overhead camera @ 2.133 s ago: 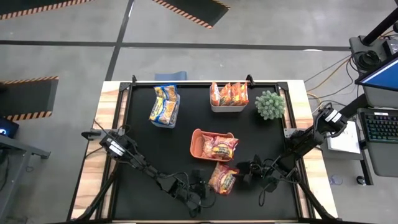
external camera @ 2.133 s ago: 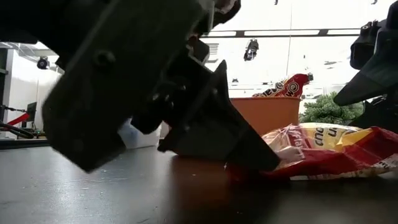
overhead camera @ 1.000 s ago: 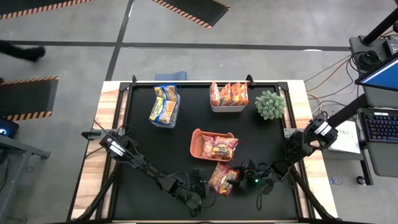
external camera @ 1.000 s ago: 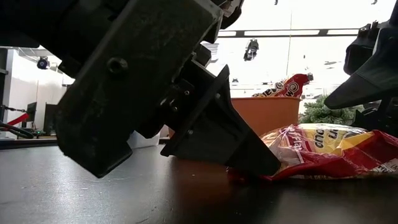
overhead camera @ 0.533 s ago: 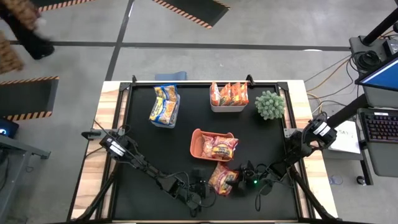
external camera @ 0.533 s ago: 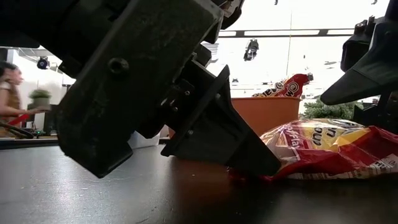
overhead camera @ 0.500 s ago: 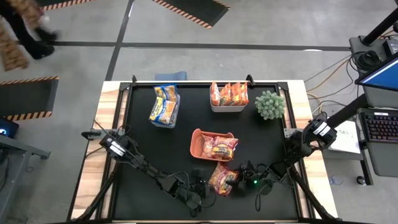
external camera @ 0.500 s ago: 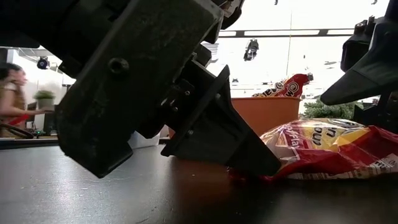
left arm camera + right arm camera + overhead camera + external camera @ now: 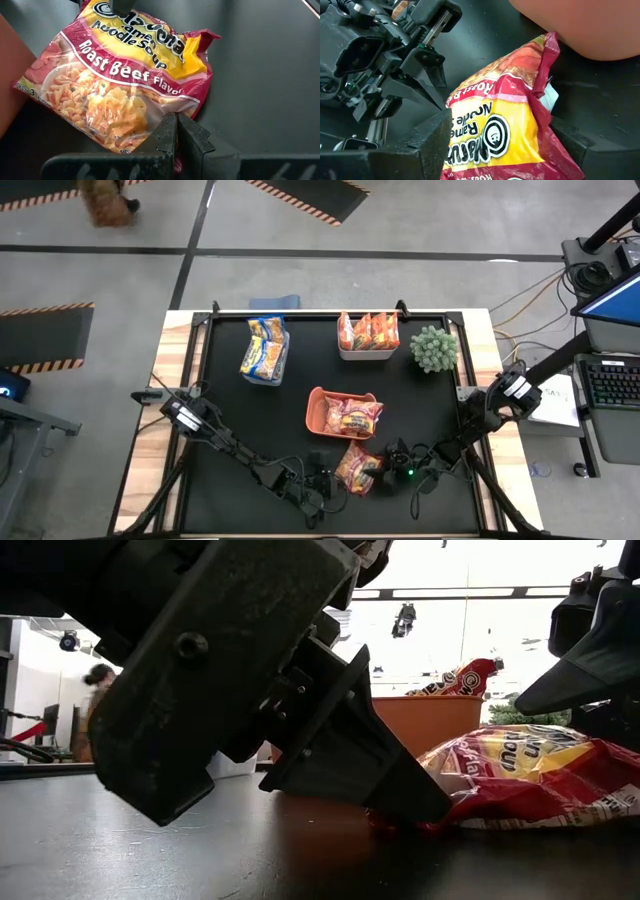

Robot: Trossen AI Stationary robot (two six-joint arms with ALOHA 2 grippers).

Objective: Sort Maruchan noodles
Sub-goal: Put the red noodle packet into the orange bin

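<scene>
Your left gripper [image 9: 176, 131] sits at the table's front edge, fingers pressed together and tips against the near edge of the red packet [image 9: 357, 467], though its bulk blocks most of the low view. Your right gripper [image 9: 495, 145] straddles the packet's other end with jaws apart, contact hidden. Behind lie the orange bin [image 9: 316, 402], the white bin [image 9: 345, 353] and blue packets [image 9: 265, 348].

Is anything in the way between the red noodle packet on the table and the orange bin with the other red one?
Nothing visible blocks it. The red noodle packet lies on the black table just in front of the orange bin. The right gripper straddles one end of it, and the shut left gripper sits at its opposite edge.
</scene>
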